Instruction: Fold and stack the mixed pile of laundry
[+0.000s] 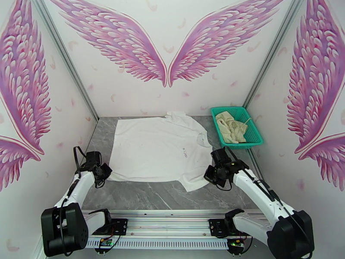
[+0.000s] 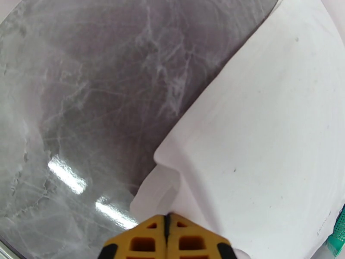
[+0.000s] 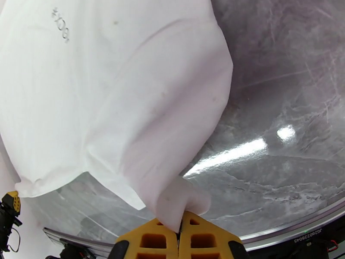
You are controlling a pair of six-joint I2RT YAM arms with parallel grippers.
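2 grippers are clamping the white shirt: left gripper pinching its corner, right gripper pinching a sleeve fold directly ahead.

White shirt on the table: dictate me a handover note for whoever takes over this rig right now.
Left pincer: shut on the white shirt at its near left corner.
Right pincer: shut on the shirt's near right sleeve.
The shirt lies spread flat on the table; no fold made yet.
Cream garment: crumpled in the teal basket at the far right.
Left to do: fold the shirt, then fold the cream garment and stack both.
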